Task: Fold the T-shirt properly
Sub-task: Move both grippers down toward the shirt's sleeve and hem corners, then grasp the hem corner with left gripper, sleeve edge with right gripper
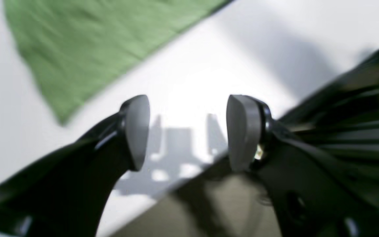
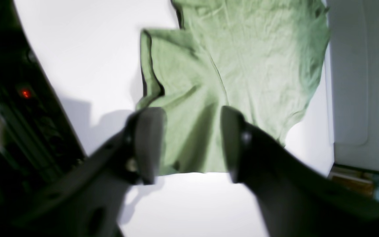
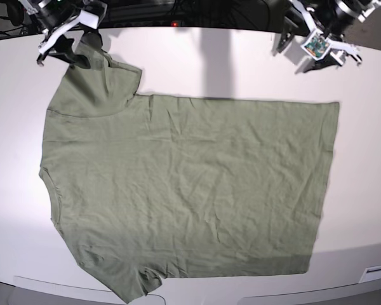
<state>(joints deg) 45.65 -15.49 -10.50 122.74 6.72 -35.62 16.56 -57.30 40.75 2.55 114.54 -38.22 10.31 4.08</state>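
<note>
The sage-green T-shirt (image 3: 190,184) lies spread flat and wrinkled on the white table (image 3: 241,63), neckline to the left and hem to the right in the base view. My right gripper (image 2: 191,144) hovers at the far left sleeve (image 3: 105,70). It is open, and the sleeve cloth (image 2: 189,131) shows below between its fingers. In the base view this right gripper (image 3: 70,54) sits at the sleeve's outer edge. My left gripper (image 1: 188,131) is open over bare table near the back edge, empty. A T-shirt corner (image 1: 87,42) lies a short way beyond it. In the base view the left gripper (image 3: 317,54) is above the hem's far corner.
Dark equipment and cables (image 3: 178,9) line the table's back edge. A dark arm base with a red light (image 2: 26,93) stands left of the right gripper. The table's edge (image 1: 163,194) runs just under the left gripper. A white panel (image 2: 364,82) stands past the shirt's far side.
</note>
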